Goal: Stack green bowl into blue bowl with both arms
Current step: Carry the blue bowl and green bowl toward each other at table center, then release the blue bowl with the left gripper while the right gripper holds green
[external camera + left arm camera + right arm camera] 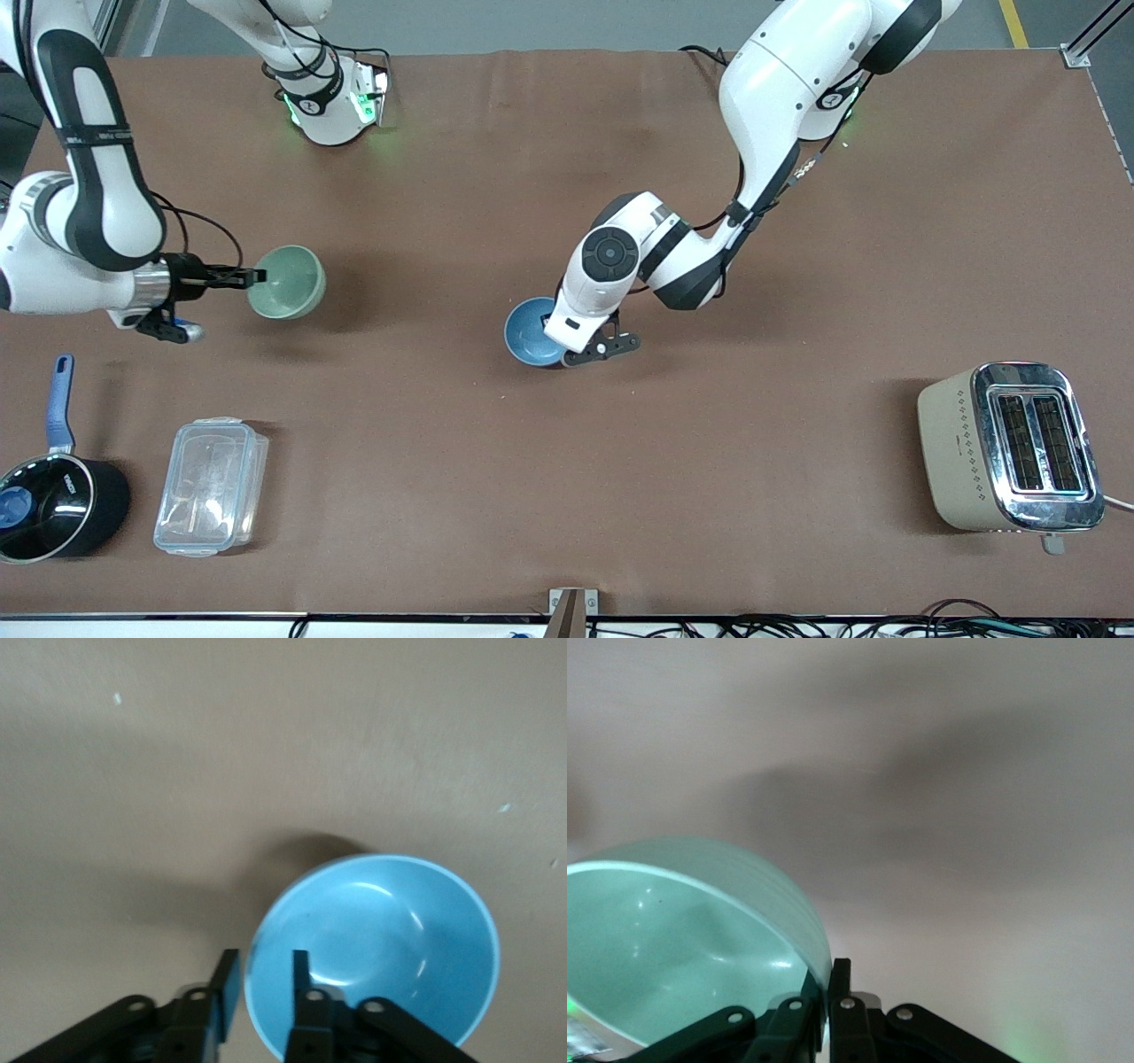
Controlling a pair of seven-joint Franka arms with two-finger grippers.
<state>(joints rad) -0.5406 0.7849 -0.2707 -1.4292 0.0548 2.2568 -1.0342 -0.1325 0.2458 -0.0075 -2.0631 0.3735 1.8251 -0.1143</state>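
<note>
The pale green bowl hangs tilted above the table at the right arm's end. My right gripper is shut on its rim. The right wrist view shows the green bowl pinched at the rim by that gripper. The blue bowl sits on the table near the middle. My left gripper is low over its rim, mostly hidden under the hand. In the left wrist view the left gripper is open and straddles the rim of the blue bowl, one finger inside and one outside.
A beige toaster stands at the left arm's end, nearer the front camera. A black saucepan with a blue handle and a clear plastic box sit at the right arm's end, nearer the camera than the green bowl.
</note>
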